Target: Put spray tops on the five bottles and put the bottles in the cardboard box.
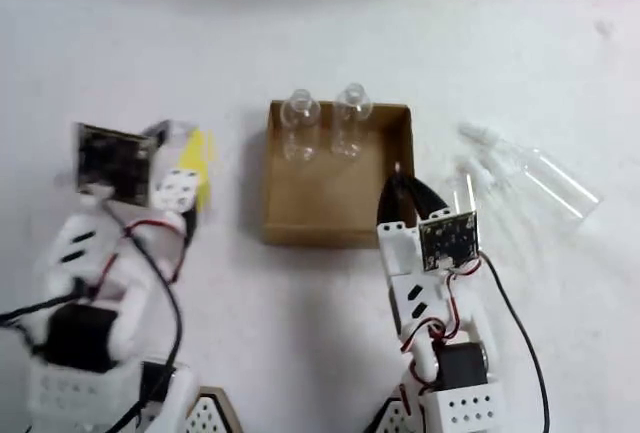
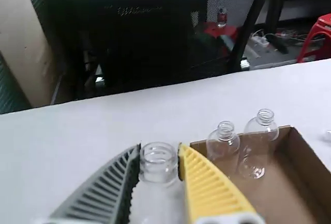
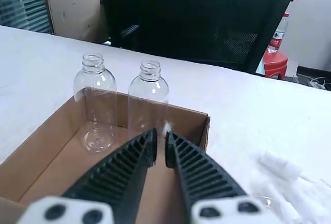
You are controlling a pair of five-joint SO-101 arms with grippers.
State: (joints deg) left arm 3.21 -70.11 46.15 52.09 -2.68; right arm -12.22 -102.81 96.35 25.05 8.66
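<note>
**Desk:** Where's the left arm?

**Me:** My left pincer [image 2: 158,154] is clenched on a bottle [image 2: 158,166], gripped just under the neck between the grey and yellow fingers [image 2: 207,188]. The bottle stands upright off the left side of the box [image 1: 335,215], with its mouth open and bare.

**Desk:** And the right?

**Me:** My right pincer [image 3: 160,142] hangs over the box's near right corner, jaws drawn almost together. There's a white fleck at the tips. I can't tell what it is, or whether it's gripped.

**Desk:** What's in the box?

**Me:** Two bottles [image 1: 300,123], upright and side by side against the far wall. Neither has a top.

**Desk:** So where are the tops?

**Me:** The tops [image 1: 478,158] lie in a loose heap on the surface [image 1: 300,43] to the right of the box. A loose bottle [image 1: 560,185] lies on its side beside them, its length slanting off to the right.

**Desk:** Which arm takes one?

**Me:** The right, I'd judge. The heap lies just right of that pincer and a little farther out, and the left arm is across the box with its pincer full. The next move turns on the held bottle's axis. It points straight up, so the left arm can carry the bottle right to the box, still bare, while the right pincer stays where it is.
</note>
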